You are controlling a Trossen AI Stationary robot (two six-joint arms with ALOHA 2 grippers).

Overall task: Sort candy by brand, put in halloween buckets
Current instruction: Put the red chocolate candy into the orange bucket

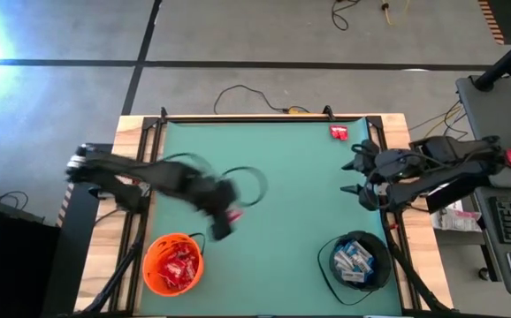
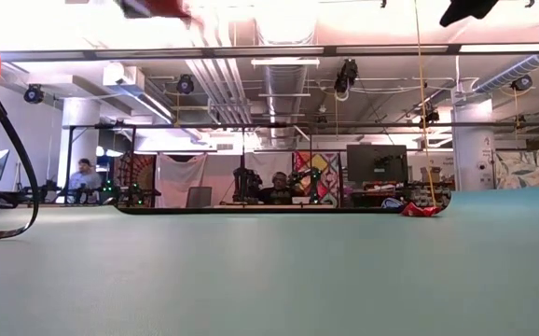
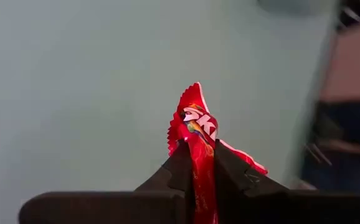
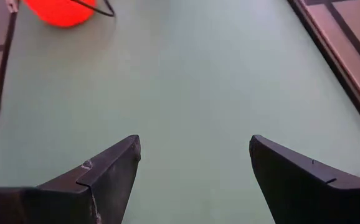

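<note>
Above the green mat (image 1: 282, 177), your left gripper (image 3: 198, 163) pinches a red candy (image 3: 195, 127) by its lower end; right gripper (image 4: 192, 168) waits open.

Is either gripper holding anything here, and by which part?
The left gripper pinches a red candy by its lower end, above the mat. The right gripper is open and holds nothing.

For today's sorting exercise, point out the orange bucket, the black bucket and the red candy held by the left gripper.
orange bucket (image 1: 152, 250): high view, on its rim.
black bucket (image 1: 331, 246): high view, on its rim.
red candy (image 3: 195, 124): left wrist view, on the wrapper's printed face above the left gripper (image 3: 198, 163).
</note>
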